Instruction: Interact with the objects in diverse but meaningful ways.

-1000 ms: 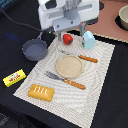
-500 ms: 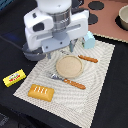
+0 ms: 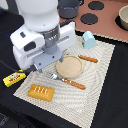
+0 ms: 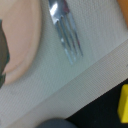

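Observation:
In the exterior view my arm's white hand hangs low over the striped placemat [image 3: 95, 85], and the gripper [image 3: 46, 68] is just beside the fork's tines [image 3: 54, 76]. Its jaws are not clear in either view. The orange-yellow bread loaf [image 3: 41, 92] lies on the mat's near corner. The yellow butter packet [image 3: 14, 78] lies on the dark table off the mat. The pale blue-white carton [image 3: 88, 39] stands at the mat's far edge. The frying pan and the tomato are hidden behind the arm. The wrist view shows the fork tines [image 4: 67, 35], the plate's rim [image 4: 20, 35] and a corner of the butter packet [image 4: 123, 102].
A round tan plate [image 3: 69, 66] lies mid-mat with a wooden-handled fork [image 3: 70, 82] in front of it and a knife [image 3: 88, 58] behind. A stove top [image 3: 100, 12] with a dark pot [image 3: 70, 7] and a bowl [image 3: 123, 17] stands at the back.
The arm has swung from the back near the pan toward the front of the mat and lower. It now covers the pan and the tomato.

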